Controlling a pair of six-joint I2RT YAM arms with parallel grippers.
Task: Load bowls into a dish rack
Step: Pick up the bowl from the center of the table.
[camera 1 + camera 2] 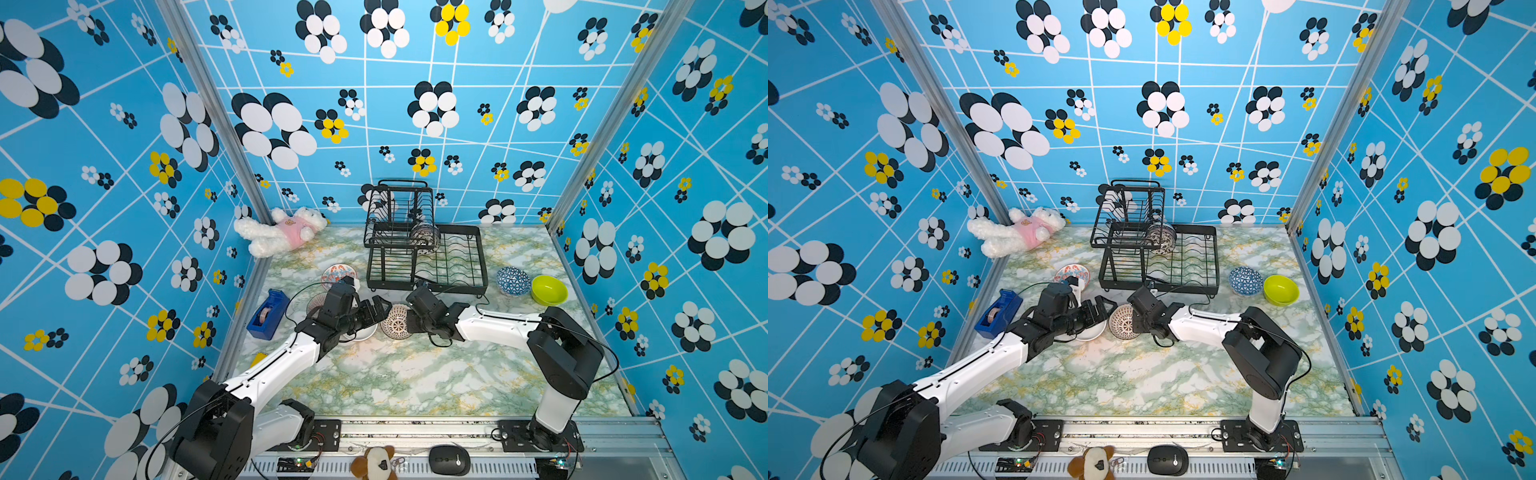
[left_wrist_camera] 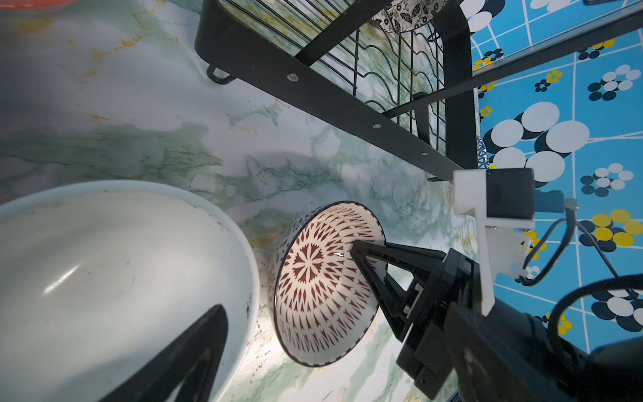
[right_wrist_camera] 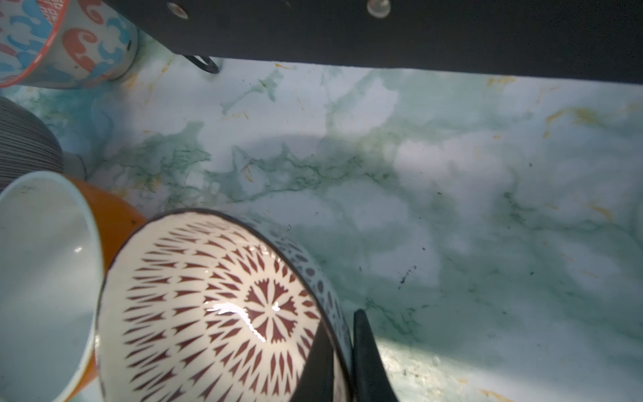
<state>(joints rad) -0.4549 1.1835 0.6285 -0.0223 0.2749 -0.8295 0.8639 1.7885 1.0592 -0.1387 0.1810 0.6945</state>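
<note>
Brown-patterned bowl (image 2: 323, 285) stands tilted just in front of the dish rack (image 2: 330, 101), its rim pinched by the right gripper (image 3: 342, 323). The left gripper (image 1: 380, 309) gapes wide beside it. Pickup step; next it likely needs lifting into a rack slot.

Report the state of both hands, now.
Left hand: open, holding nothing, over the white bowl.
Right hand: closed on the rim of the red-patterned bowl.
</note>
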